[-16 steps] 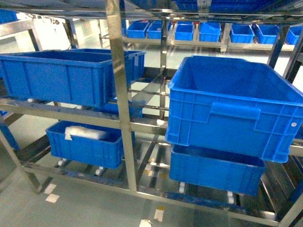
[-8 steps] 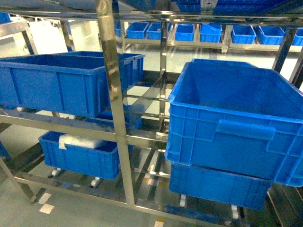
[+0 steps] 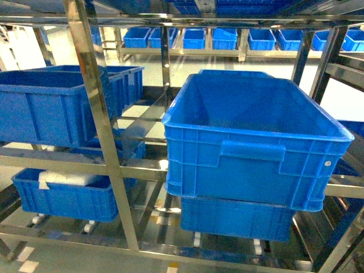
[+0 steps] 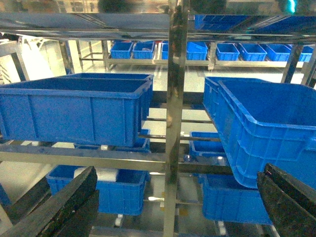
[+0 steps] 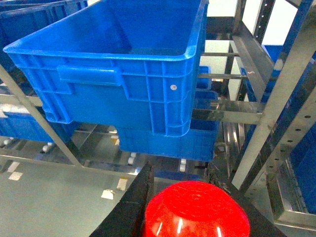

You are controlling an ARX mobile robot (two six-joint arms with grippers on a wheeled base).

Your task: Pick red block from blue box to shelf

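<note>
While facing the shelf (image 3: 102,148), right gripper (image 5: 195,207) pinching red block (image 5: 195,212), left gripper (image 4: 173,197) spread

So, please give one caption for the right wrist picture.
Right gripper holding the red block before a blue crate on the shelf.

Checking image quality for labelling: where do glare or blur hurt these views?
Head view: glare streaks the shelf upright. Left wrist view: left end effector fingers are dark and blurred. Right wrist view: red block fills the bottom edge, out of focus.
</note>
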